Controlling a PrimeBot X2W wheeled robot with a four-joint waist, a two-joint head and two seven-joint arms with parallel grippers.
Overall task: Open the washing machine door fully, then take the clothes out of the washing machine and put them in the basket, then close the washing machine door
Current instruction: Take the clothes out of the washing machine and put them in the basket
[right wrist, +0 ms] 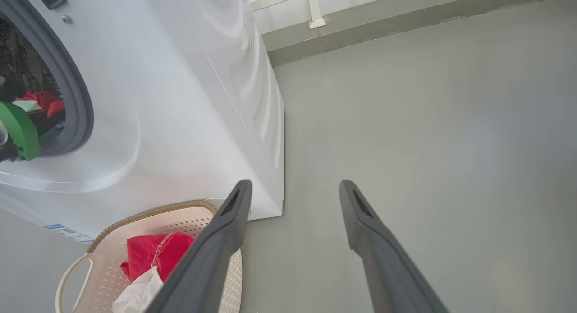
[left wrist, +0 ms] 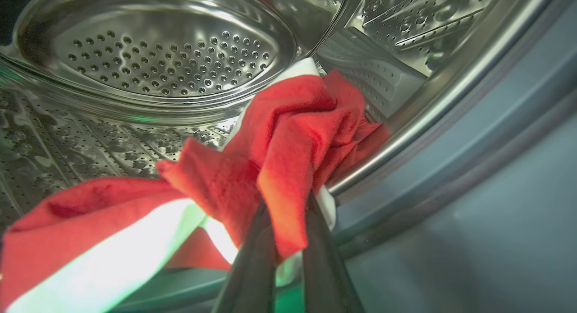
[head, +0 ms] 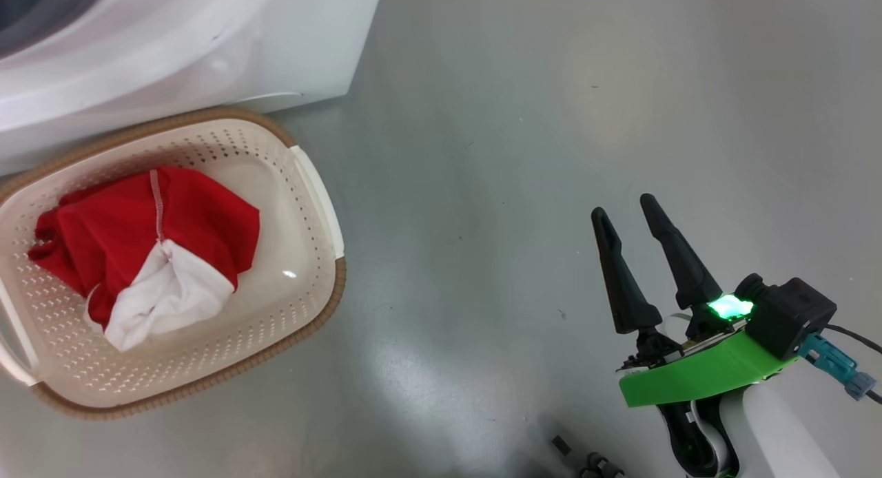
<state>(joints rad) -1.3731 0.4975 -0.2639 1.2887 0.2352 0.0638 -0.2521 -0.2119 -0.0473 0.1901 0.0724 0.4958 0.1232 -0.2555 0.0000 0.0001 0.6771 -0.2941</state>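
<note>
In the left wrist view, my left gripper [left wrist: 288, 201] is shut on a fold of the red and white clothes [left wrist: 288, 128], which lie at the mouth of the steel drum [left wrist: 157, 56] inside the washing machine [right wrist: 180, 101]. Another red and white bundle of clothes [head: 138, 244] lies in the cream basket [head: 331, 285] on the floor in front of the machine. My right gripper [head: 623, 206] hangs open over bare floor to the right of the basket, nothing between its fingers. The washing machine door is out of view.
The grey rubber gasket [left wrist: 451, 168] rings the drum opening. The basket [right wrist: 72, 272] stands close against the machine's front lower corner. Grey floor [head: 517, 154] stretches to the right, and a wall base [right wrist: 405, 24] runs behind the machine.
</note>
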